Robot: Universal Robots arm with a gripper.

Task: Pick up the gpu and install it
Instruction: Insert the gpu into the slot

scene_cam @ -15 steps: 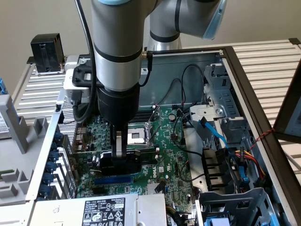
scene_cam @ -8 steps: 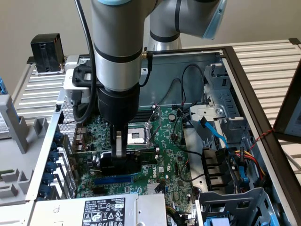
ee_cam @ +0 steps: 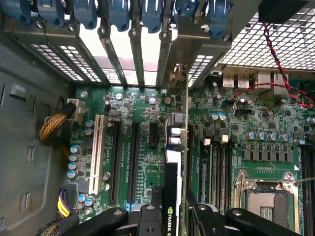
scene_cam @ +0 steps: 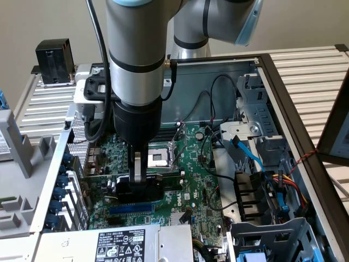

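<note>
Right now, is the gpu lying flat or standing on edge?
On edge: the gpu stands upright over the motherboard, gripped by the tool.

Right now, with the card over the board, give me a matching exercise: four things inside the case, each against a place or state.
Things:
1. gpu
2. CPU socket
3. white slot
4. blue flat cable

Places or states:
A. empty, beside the long black slots
B. on edge, clamped in the gripper
C. uncovered, with a metal frame around it
D. by the drive cage at the exterior view's right

Pairs: 1-B, 2-C, 3-A, 4-D
</note>
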